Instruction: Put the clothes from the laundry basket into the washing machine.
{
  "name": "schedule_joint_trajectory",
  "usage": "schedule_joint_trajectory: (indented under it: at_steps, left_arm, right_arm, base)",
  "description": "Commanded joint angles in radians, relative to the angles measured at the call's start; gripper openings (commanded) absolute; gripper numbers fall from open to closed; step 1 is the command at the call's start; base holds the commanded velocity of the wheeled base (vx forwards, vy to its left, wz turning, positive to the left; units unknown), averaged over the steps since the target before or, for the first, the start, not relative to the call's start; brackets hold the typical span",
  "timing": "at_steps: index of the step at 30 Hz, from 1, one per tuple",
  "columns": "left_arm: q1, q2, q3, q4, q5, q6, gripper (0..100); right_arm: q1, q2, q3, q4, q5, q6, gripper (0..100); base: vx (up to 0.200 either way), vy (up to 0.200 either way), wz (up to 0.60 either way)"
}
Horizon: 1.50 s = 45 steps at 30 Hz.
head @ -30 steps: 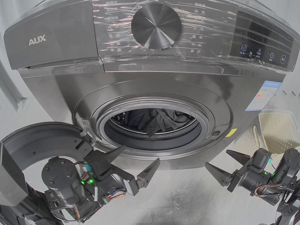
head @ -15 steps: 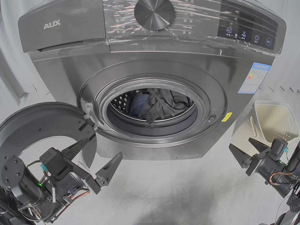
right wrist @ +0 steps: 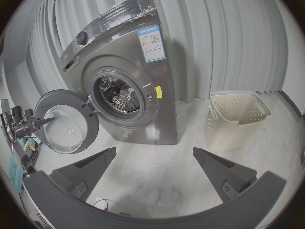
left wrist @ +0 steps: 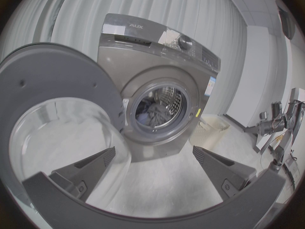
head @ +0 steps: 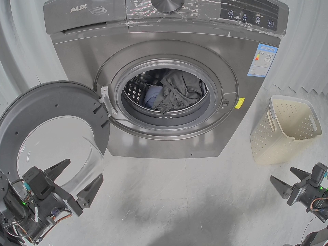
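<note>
The left end effector (head: 84,169) and the right end effector (head: 282,173) are both open and hold nothing.
The left one is near, on the left, with its fingers spread wide, just in front of the round door (head: 51,96), which is swung open to the left. The right one is near, on the right, over the floor (head: 177,195). Farther off on the right, the cream laundry basket (head: 270,137) stands upright beside the washing machine (head: 85,57). The dark grey clothes (head: 179,89) lie in a heap inside the drum, with some light blue cloth (head: 152,94) on their left.
</note>
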Motion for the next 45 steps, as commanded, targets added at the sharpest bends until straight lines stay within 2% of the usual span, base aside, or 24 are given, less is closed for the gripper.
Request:
schedule_joint_trajectory:
  at_steps: [1, 3, 7, 8, 9, 11, 12, 15, 16, 17, 18, 19, 21, 23, 24, 25, 27, 33, 35, 37, 39, 40, 42, 45]
  left_arm:
    - [0.109, -0.291, 0.017, 0.236, 0.026, -0.01, 100]
    - [0.128, -0.337, 0.017, 0.282, 0.026, -0.012, 100]
    - [0.232, -0.536, 0.017, 0.486, 0.017, -0.036, 100]
    - [0.232, -0.536, 0.017, 0.486, 0.017, -0.036, 100]
    - [0.27, -0.63, 0.017, 0.561, -0.001, -0.036, 100]
    - [0.286, -0.671, 0.017, 0.59, -0.018, -0.036, 100]
    - [0.325, -0.751, 0.017, 0.658, -0.078, -0.036, 100]
    - [0.378, -0.9, 0.017, 0.819, -0.187, -0.035, 100]
    - [0.379, -0.909, 0.017, 0.828, -0.191, -0.035, 100]
    - [0.41, -0.998, 0.017, 0.908, -0.245, -0.03, 100]
    - [0.422, -1.023, 0.017, 0.928, -0.257, -0.03, 100]
    - [0.465, -1.095, 0.017, 0.992, -0.307, -0.036, 100]
    - [0.508, -1.153, 0.017, 1.057, -0.328, -0.039, 100]
    - [0.543, -1.188, 0.017, 1.126, -0.328, -0.023, 100]
    - [0.543, -1.188, 0.017, 1.126, -0.328, -0.023, 100]
    - [0.549, -1.19, 0.017, 1.161, -0.305, -0.018, 100]
    - [0.559, -1.19, 0.017, 1.166, -0.27, -0.027, 100]
    - [0.563, -1.19, 0.017, 1.175, -0.241, -0.001, 100]
    - [0.565, -1.188, 0.017, 1.179, -0.221, -0.01, 100]
    - [0.574, -1.188, 0.017, 1.179, -0.219, -0.01, 100]
    - [0.617, -1.19, 0.017, 1.179, -0.221, -0.003, 100]
    - [0.666, -1.213, 0.017, 1.184, -0.227, 0.01, 100]
    - [0.701, -1.274, 0.017, 1.222, -0.267, 0.057, 100]
    - [0.689, -1.282, 0.017, 1.235, -0.291, 0.062, 100]
  right_arm:
    - [-0.119, -0.308, 0.018, 0.198, -0.006, -0.025, 100]
    - [-0.139, -0.349, 0.018, 0.233, -0.002, -0.03, 100]
    - [-0.208, -0.575, 0.018, 0.433, 0.026, -0.047, 100]
    - [-0.208, -0.575, 0.018, 0.433, 0.026, -0.047, 100]
    - [-0.242, -0.661, 0.018, 0.512, 0.052, -0.053, 100]
    - [-0.26, -0.713, 0.016, 0.558, 0.072, -0.064, 100]
    - [-0.295, -0.81, 0.016, 0.638, 0.121, -0.09, 100]
    - [-0.352, -0.929, 0.016, 0.756, 0.178, -0.114, 100]
    - [-0.355, -0.934, 0.016, 0.761, 0.181, -0.114, 100]
    - [-0.381, -0.991, 0.013, 0.827, 0.201, -0.12, 100]
    - [-0.387, -1.006, 0.008, 0.844, 0.21, -0.123, 100]
    - [-0.416, -1.038, -0.002, 0.871, 0.241, -0.129, 100]
    - [-0.461, -1.052, -0.004, 0.874, 0.25, -0.142, 100]
    - [-0.472, -1.064, 0.007, 0.89, 0.225, -0.189, 100]
    - [-0.472, -1.064, 0.007, 0.89, 0.225, -0.189, 100]
    - [-0.466, -1.078, 0.015, 0.884, 0.219, -0.212, 100]
    - [-0.466, -1.08, 0.013, 0.885, 0.218, -0.197, 100]
    - [-0.464, -1.087, 0.015, 0.88, 0.218, -0.195, 100]
    - [-0.462, -1.087, 0.016, 0.88, 0.218, -0.197, 100]
    - [-0.462, -1.087, 0.015, 0.88, 0.218, -0.197, 100]
    - [-0.462, -1.087, 0.016, 0.876, 0.219, -0.195, 100]
    - [-0.462, -1.087, 0.016, 0.874, 0.221, -0.195, 100]
    - [-0.462, -1.089, 0.018, 0.874, 0.224, -0.195, 100]
    - [-0.466, -1.087, 0.018, 0.874, 0.235, -0.199, 100]
  base:
    - [0.0, 0.0, 0.0]
    - [0.0, 0.0, 0.0]
    - [0.0, 0.05, 0.0]
    - [0.0, 0.2, 0.0]
    - [0.0, 0.2, 0.0]
    - [0.0, 0.2, 0.0]
    - [0.0, 0.2, 0.0]
    - [0.0, 0.2, 0.0]
    - [0.0, 0.2, 0.0]
    - [0.0, 0.2, 0.0]
    - [0.0, 0.2, 0.0]
    - [0.0, 0.2, 0.0]
    - [0.0, 0.2, 0.0]
    - [0.0, 0.2, 0.0]
    - [0.0, 0.2, 0.0]
    - [0.0, 0.2, 0.0]
    - [0.0, 0.0, 0.0]
    - [0.0, 0.0, 0.0]
    - [0.0, 0.0, 0.0]
    - [0.0, 0.0, 0.0]
    - [0.0, 0.0, 0.0]
    - [0.0, 0.0, 0.0]
    - [0.0, 0.0, 0.0]
    - [0.0, 0.0, 0.0]
